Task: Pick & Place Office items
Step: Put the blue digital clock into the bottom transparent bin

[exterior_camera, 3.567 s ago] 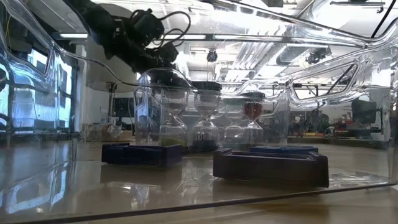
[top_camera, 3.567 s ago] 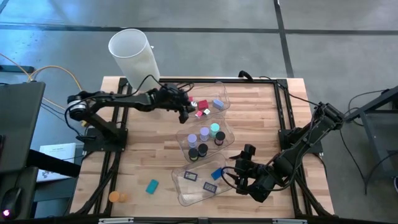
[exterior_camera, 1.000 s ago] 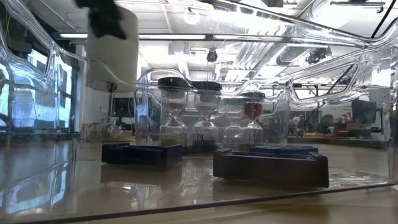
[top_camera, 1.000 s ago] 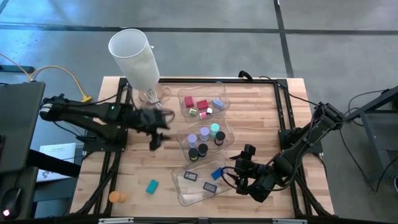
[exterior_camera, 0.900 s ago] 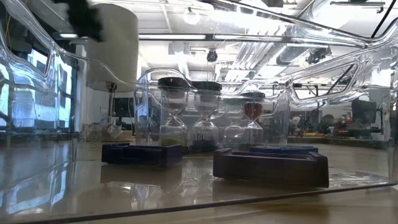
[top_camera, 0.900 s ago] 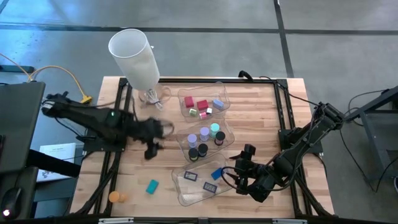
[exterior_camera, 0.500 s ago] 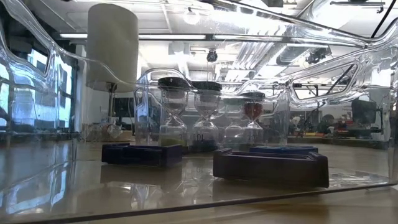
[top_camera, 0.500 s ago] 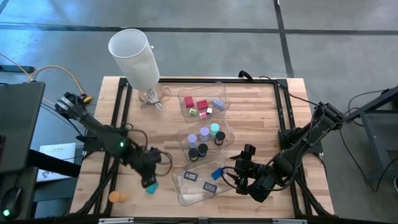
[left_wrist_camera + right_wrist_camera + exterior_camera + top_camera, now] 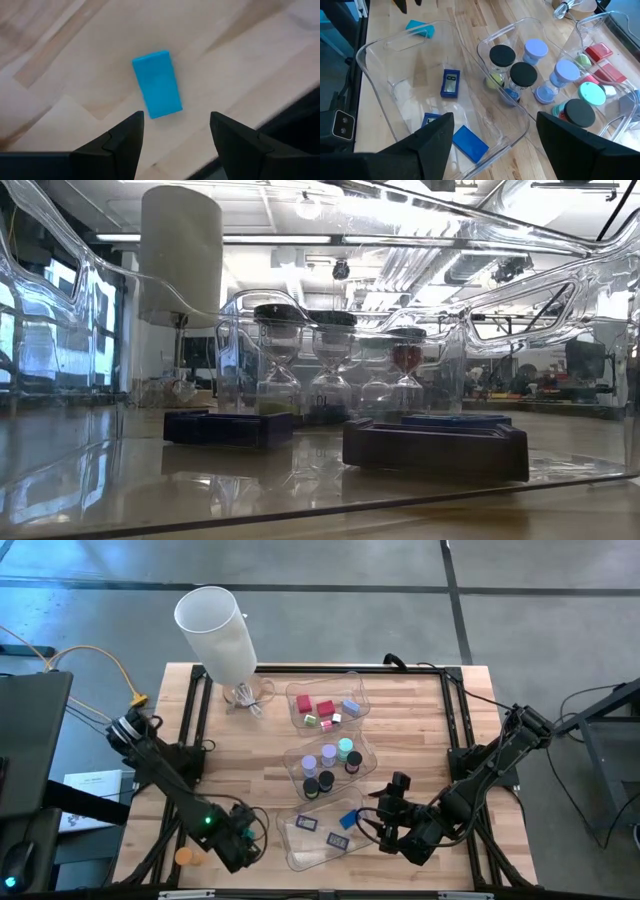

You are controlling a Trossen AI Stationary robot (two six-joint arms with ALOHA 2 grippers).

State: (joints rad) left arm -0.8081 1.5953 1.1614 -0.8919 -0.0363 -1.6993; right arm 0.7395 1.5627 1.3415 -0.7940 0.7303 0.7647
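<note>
A flat teal rectangle lies on the bare wood near the table's front left. My left gripper hangs over it, pointing down and open, with one finger on either side of its near end and clear of it. In the high view that gripper covers the rectangle. My right gripper waits open by the near clear tray, which holds flat blue and dark rectangles. An orange cylinder lies at the front left corner.
The middle tray holds lilac, teal and black-capped cylinders. The far tray holds red and pink blocks. A big white lamp shade stands at the far left corner. Black frame rails run along the table's left and right sides.
My left gripper has swung from beside the far tray toward the table's near edge and come down over the teal rectangle, its wrist rolling on the way. Its fingers stay open. The rectangle has not moved.
</note>
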